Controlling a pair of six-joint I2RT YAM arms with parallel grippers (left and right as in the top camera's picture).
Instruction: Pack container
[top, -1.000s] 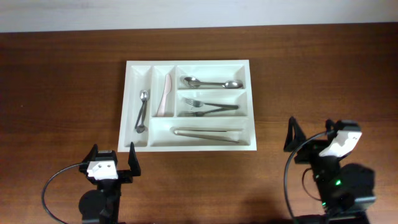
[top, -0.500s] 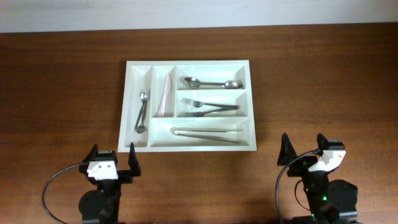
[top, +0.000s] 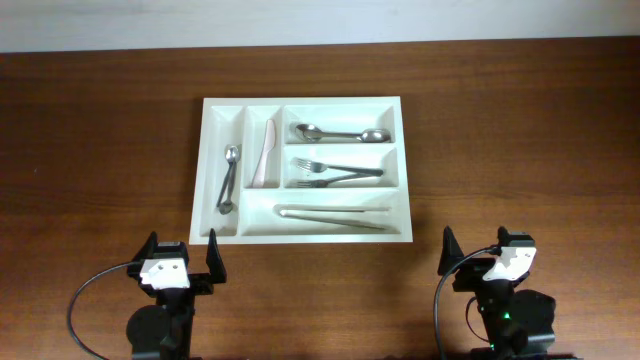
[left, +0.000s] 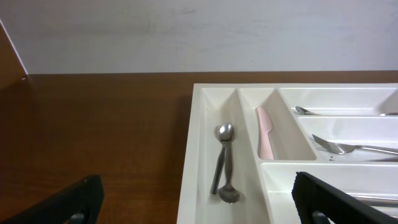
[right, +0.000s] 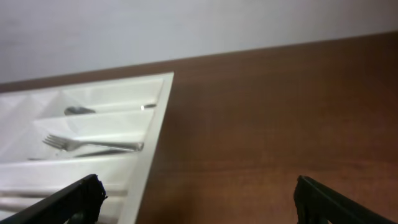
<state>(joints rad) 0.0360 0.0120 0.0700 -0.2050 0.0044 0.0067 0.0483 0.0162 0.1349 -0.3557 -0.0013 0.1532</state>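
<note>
The container (top: 300, 101), a large white cutlery tray, lies in the middle of the brown table. Its left narrow slot holds two small spoons (top: 229, 178) and the slot beside it a pink knife (top: 266, 153). The long slots hold spoons (top: 340, 134), forks (top: 338, 173) and tongs (top: 333, 215). My left gripper (top: 182, 250) stands open near the table's front, below the tray's left corner. My right gripper (top: 478, 248) is open too, just right of the tray's near right corner. Nothing sits between either pair of fingers. The left wrist view shows the tray's left rim (left: 189, 155); the right wrist view shows its right rim (right: 152, 124).
Bare wood stretches left and right of the tray. A pale wall (left: 199, 31) rises behind the table's far edge. A black cable (top: 85, 295) loops beside the left arm's base.
The right arm has drawn in leftward and down toward the front edge, ending closer to the tray's near right corner. The left arm and the cutlery have stayed put.
</note>
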